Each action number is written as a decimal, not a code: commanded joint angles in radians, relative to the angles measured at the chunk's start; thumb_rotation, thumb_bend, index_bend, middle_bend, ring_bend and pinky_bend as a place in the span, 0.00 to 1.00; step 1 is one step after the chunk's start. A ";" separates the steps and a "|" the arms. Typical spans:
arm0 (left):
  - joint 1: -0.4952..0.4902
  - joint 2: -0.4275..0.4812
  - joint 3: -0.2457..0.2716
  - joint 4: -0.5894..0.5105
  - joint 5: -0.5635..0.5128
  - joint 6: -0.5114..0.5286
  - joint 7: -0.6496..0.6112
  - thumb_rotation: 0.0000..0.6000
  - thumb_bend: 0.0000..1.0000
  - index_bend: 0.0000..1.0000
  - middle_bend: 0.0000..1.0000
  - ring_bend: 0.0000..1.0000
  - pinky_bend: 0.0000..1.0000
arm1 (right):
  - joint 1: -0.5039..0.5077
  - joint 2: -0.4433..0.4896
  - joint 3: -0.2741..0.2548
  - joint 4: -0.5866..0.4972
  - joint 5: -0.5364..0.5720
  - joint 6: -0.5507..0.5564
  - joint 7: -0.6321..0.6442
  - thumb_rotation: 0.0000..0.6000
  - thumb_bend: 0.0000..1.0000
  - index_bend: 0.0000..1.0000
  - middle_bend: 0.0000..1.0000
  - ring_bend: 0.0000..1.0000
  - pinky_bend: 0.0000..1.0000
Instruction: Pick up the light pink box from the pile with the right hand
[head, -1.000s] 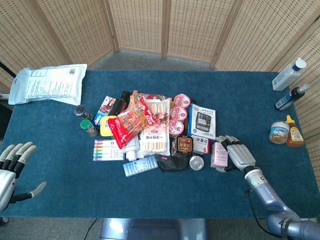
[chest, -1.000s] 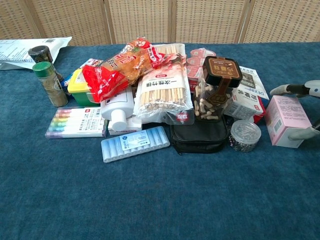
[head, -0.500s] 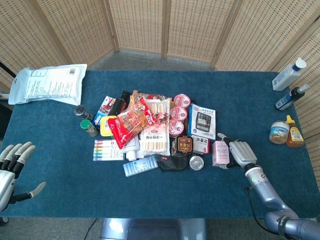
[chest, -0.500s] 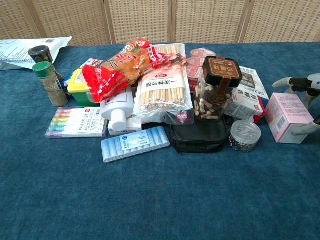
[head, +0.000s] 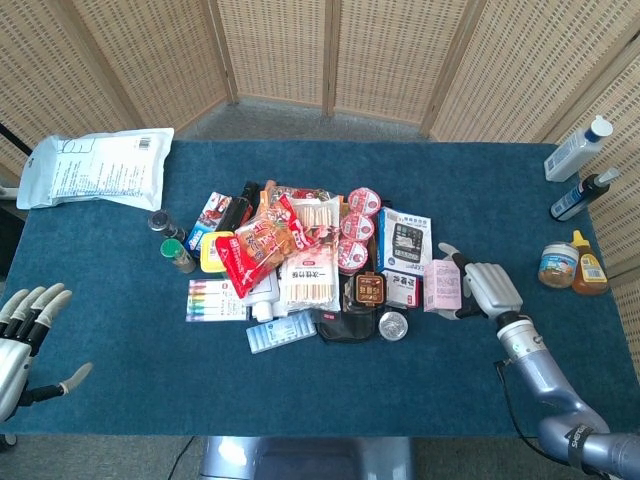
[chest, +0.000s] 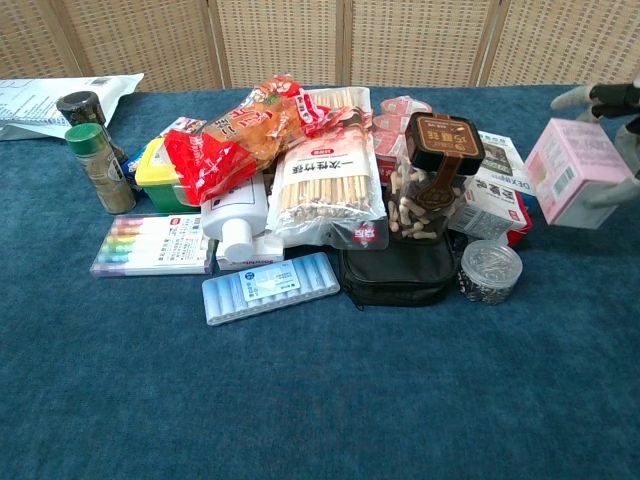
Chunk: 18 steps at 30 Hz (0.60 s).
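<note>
My right hand (head: 484, 288) grips the light pink box (head: 441, 286) at the right edge of the pile. In the chest view the light pink box (chest: 570, 171) hangs tilted in the air above the cloth, with the fingers of my right hand (chest: 618, 120) wrapped around its top and right side. My left hand (head: 25, 338) hovers above the table's front left corner, fingers spread and holding nothing.
The pile (head: 310, 260) of snacks, pens, jars and boxes fills the middle of the blue table (head: 120, 400). A round tin (chest: 490, 270) and a white-red box (chest: 495, 190) lie just left of the pink box. Bottles and jars (head: 575, 230) stand at the right edge.
My right hand has closed around the light pink box and lifted it off the table, carrying it up and slightly away from the pile. The left hand has stayed still.
</note>
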 joint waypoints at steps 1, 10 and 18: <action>0.001 -0.001 0.001 0.003 0.001 0.002 -0.002 0.68 0.28 0.00 0.05 0.00 0.00 | 0.018 0.054 0.038 -0.051 -0.001 0.011 0.014 1.00 0.13 0.00 0.49 0.64 0.42; 0.005 -0.002 0.004 0.008 0.009 0.011 -0.011 0.67 0.28 0.00 0.05 0.00 0.00 | 0.062 0.197 0.139 -0.193 0.023 0.022 0.032 1.00 0.13 0.00 0.49 0.66 0.42; 0.004 -0.011 0.004 0.024 0.006 0.008 -0.027 0.67 0.28 0.00 0.05 0.00 0.00 | 0.087 0.278 0.199 -0.297 0.074 0.050 -0.006 1.00 0.12 0.00 0.48 0.67 0.42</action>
